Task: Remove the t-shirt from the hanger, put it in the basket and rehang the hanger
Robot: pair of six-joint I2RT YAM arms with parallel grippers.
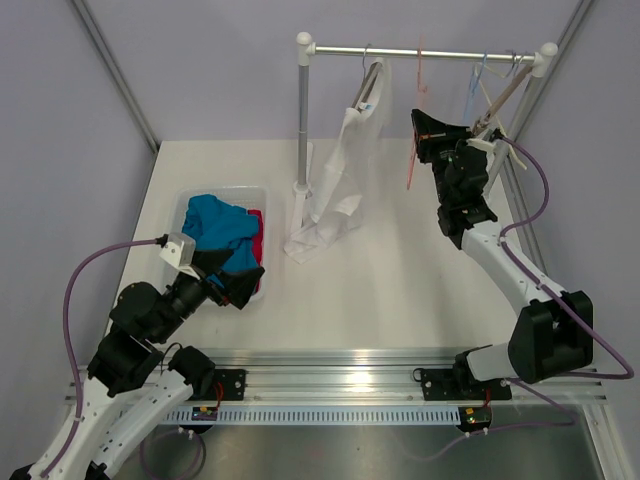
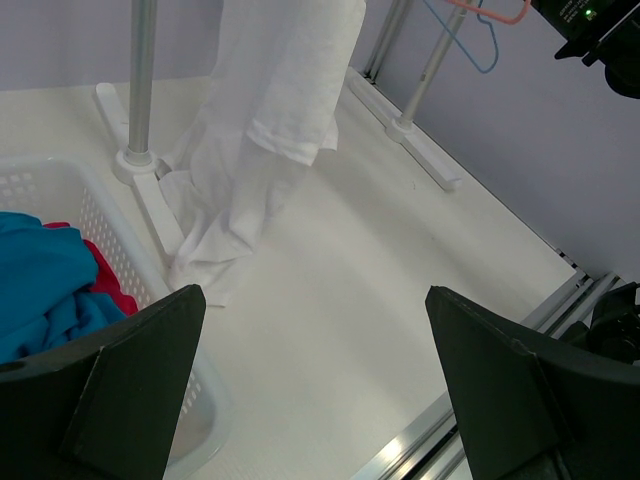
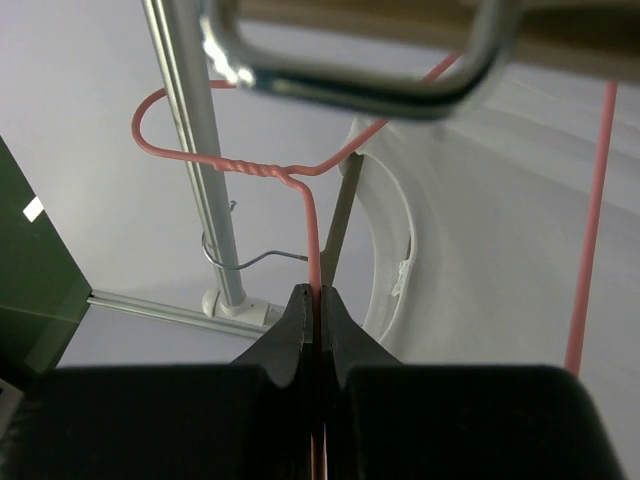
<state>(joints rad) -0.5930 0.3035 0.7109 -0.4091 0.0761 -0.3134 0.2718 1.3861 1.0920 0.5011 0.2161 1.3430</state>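
Observation:
A white t-shirt (image 1: 338, 190) hangs on a hanger (image 1: 372, 85) from the rail, and its lower end lies crumpled on the table. The t-shirt (image 2: 270, 120) also fills the top of the left wrist view. My right gripper (image 1: 420, 135) is up beside the rail, to the right of the shirt. This right gripper (image 3: 318, 295) is shut on an empty pink wire hanger (image 3: 312, 230), with the t-shirt's collar (image 3: 480, 230) just behind it. My left gripper (image 1: 235, 285) is high above the basket's near right corner. It (image 2: 315, 380) is open, with nothing between its fingers.
A white basket (image 1: 185, 200) with blue and red clothes (image 1: 220, 225) stands at the left. The rack's upright pole (image 1: 303, 110) and its foot stand just left of the shirt. A light blue hanger (image 1: 475, 90) and a wooden one (image 1: 500, 100) hang at the rail's right end.

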